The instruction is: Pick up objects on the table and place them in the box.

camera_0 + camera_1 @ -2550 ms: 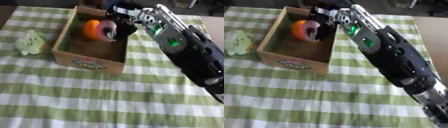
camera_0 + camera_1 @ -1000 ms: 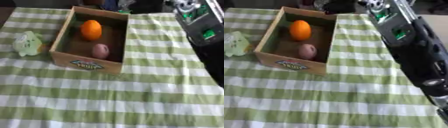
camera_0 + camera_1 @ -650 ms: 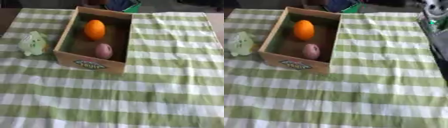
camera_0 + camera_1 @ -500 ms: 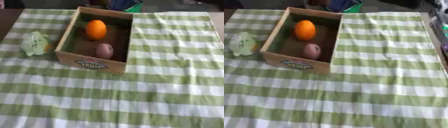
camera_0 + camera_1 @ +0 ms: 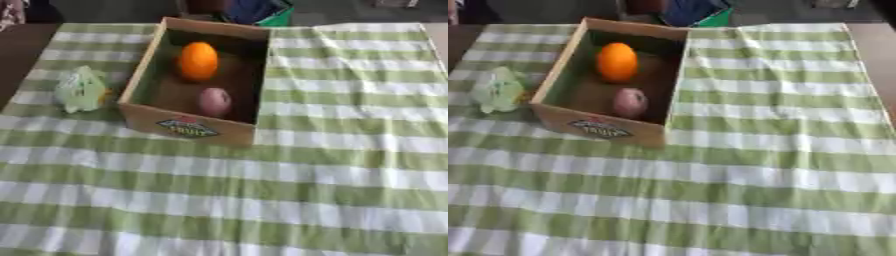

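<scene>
Desk under a green-and-white checked cloth (image 5: 332, 165), with one thing left outside the box.

I see the cardboard box (image 5: 188, 125) left of centre, holding an orange fruit (image 5: 199, 60) and a pinkish round thing (image 5: 214, 101). A pale green object (image 5: 81, 90) lies just beside its left wall. Neither hand shows, so I cannot tell the state of the fingers or how far they are from it. My worry: reaching in blind, I could bump the box.

Green-checked tablecloth (image 5: 332, 165), dark floor beyond
</scene>
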Controlling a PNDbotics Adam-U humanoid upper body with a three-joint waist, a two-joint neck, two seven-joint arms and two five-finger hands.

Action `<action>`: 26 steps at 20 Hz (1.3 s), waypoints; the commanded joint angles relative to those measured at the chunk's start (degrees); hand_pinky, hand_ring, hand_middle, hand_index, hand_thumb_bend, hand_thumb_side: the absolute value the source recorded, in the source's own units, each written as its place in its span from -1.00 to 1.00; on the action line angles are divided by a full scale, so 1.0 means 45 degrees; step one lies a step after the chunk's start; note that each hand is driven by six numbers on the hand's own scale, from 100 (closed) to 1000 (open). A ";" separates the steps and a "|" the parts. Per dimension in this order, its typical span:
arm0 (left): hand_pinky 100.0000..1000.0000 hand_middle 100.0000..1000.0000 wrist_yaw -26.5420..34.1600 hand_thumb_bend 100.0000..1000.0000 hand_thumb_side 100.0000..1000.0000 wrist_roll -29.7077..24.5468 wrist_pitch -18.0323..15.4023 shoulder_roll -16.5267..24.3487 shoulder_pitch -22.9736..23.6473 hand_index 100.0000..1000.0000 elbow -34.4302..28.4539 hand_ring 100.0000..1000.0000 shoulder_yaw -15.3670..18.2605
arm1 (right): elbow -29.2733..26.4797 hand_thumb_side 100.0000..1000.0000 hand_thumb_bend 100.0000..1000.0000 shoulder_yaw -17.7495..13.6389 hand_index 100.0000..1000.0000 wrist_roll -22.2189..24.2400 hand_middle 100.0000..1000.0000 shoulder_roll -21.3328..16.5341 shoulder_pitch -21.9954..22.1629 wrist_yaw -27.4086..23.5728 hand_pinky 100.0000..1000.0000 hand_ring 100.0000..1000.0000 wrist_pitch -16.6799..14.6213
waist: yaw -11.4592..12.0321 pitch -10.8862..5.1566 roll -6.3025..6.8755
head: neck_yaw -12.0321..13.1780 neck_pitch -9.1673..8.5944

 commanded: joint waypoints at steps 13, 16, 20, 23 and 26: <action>0.64 0.60 -0.3270 -0.08 1.00 -0.7379 -0.1112 0.2464 -0.2375 0.80 0.3629 0.57 -0.1139 | -0.0245 0.22 -1.00 -0.0654 0.64 -0.1428 0.26 -0.0192 0.0673 -0.0522 0.41 0.49 -0.1524 | -0.0461 -0.0383 0.0179 | 0.0419 0.0236; 0.65 0.59 -0.3952 0.03 1.00 -0.8259 -0.1682 0.2442 -0.2944 0.82 0.4516 0.58 -0.1453 | -0.0245 0.22 -1.00 -0.0705 0.64 -0.1503 0.26 -0.0133 0.0727 -0.0552 0.41 0.49 -0.1567 | -0.0505 -0.0398 0.0206 | 0.0467 0.0215; 0.66 0.61 -0.4718 0.16 1.00 -0.9068 -0.2355 0.2109 -0.3741 0.84 0.5807 0.58 -0.1821 | -0.0245 0.22 -1.00 -0.0751 0.63 -0.1546 0.26 -0.0029 0.0725 -0.0614 0.41 0.48 -0.1619 | -0.0553 -0.0392 0.0212 | 0.0513 0.0162; 0.69 0.64 -0.5189 0.31 1.00 -0.9644 -0.2864 0.1822 -0.4154 0.89 0.6612 0.63 -0.2094 | -0.0245 0.22 -1.00 -0.0744 0.63 -0.1534 0.25 0.0011 0.0703 -0.0634 0.41 0.48 -0.1657 | -0.0606 -0.0353 0.0195 | 0.0587 0.0094; 0.73 0.68 -0.5424 0.53 1.00 -1.0520 -0.3374 0.1630 -0.4324 0.97 0.7133 0.68 -0.2251 | -0.0245 0.22 -1.00 -0.0736 0.62 -0.1537 0.25 0.0065 0.0702 -0.0648 0.41 0.48 -0.1637 | -0.0643 -0.0294 0.0176 | 0.0631 0.0039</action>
